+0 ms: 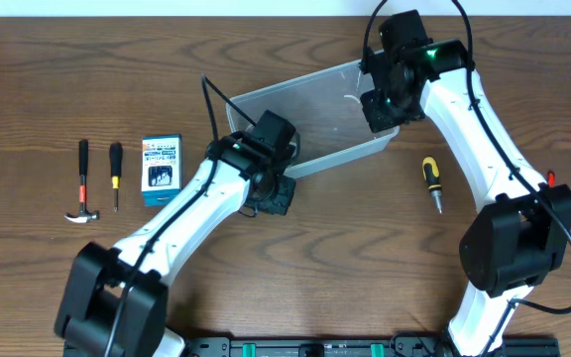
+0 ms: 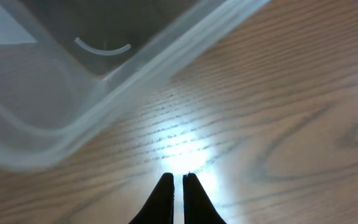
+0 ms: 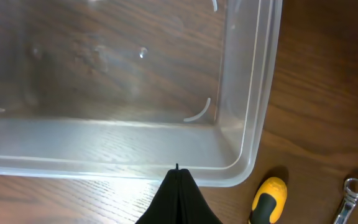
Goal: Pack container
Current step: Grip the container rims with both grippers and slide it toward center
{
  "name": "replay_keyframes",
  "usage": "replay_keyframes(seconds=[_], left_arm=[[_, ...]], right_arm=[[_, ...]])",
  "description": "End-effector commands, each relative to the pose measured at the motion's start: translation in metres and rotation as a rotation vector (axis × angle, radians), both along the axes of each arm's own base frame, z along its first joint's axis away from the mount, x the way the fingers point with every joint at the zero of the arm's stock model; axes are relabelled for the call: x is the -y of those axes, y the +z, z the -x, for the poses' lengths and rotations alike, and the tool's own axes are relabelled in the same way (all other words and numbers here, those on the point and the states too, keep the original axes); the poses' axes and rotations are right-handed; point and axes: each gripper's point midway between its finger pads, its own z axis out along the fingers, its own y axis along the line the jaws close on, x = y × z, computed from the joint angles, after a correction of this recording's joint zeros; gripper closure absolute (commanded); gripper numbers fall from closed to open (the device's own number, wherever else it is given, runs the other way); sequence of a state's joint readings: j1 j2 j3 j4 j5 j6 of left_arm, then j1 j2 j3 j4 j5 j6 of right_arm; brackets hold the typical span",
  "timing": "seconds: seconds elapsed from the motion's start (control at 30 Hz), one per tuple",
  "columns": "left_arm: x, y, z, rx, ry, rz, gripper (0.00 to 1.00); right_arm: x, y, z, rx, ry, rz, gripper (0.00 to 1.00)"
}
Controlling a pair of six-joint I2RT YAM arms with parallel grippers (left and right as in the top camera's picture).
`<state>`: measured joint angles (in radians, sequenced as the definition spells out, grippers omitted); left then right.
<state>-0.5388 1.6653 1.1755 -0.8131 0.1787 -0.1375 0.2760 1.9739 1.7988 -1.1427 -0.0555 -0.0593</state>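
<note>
Clear glossy plastic container [image 3: 247, 93] on wood-grain table [image 2: 291, 93].

One clear container [image 1: 310, 99] is standing on the worktop [image 1: 48, 59], in the upper middle of the overhead frame. Two screwdrivers are lying there: a thin screwdriver [image 1: 116, 177] at the left and a yellow-and-black screwdriver [image 1: 431, 182] at the right. One hammer [image 1: 83, 184] is lying at the far left, and one blue-and-white box [image 1: 161, 171] nearby. One wrench [image 3: 348, 198] is showing in the lower right corner of the right wrist view.
</note>
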Motion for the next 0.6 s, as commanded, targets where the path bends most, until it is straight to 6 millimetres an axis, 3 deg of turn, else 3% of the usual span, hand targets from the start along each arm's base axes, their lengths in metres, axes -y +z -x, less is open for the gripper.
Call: replay_keyframes(seconds=[0.0,0.57], left_arm=[[0.003,-0.004,-0.009,0.010,0.002,-0.011,0.94],[-0.002,-0.010,-0.016,0.037,0.004,-0.048,0.94]], right_arm=[[0.010,-0.012,0.006,-0.042,-0.009,0.020,0.99],[0.023,-0.069,0.053,-0.220,-0.008,0.068,0.99]])
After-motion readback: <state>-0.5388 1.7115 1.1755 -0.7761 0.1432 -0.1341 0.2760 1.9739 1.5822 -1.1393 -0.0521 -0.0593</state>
